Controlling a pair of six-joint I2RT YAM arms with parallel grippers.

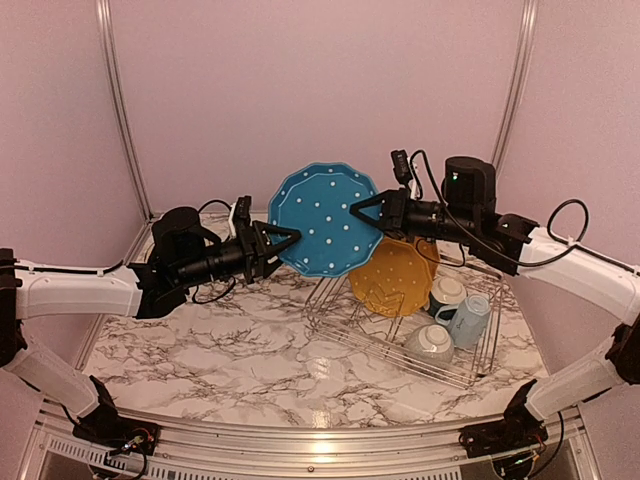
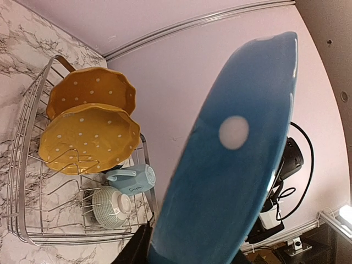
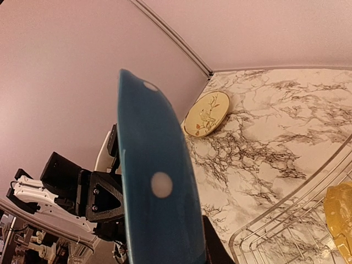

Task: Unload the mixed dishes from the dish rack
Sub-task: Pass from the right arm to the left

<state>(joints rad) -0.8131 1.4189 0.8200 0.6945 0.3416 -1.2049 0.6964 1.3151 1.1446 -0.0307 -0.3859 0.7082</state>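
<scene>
While the round blue white-dotted plate [image 1: 322, 220] stands upright in mid-air, the left gripper [image 1: 287, 241] is about to grip its left rim; the right gripper [image 1: 362, 212] grips the opposite rim.

The blue plate [image 1: 325, 220] carries scattered white dots. My left fingers [image 1: 280, 240] and right fingers [image 1: 372, 211] are black. The yellow plates [image 2: 88, 135] have small white dots. The mug [image 2: 135, 180] is pale blue, and the bowl [image 2: 110, 206] is whitish with fine grey-green stripes. The cream plate [image 3: 207, 114] shows a bird on a twig. The table [image 1: 200, 340] is white marble with grey veins.
</scene>
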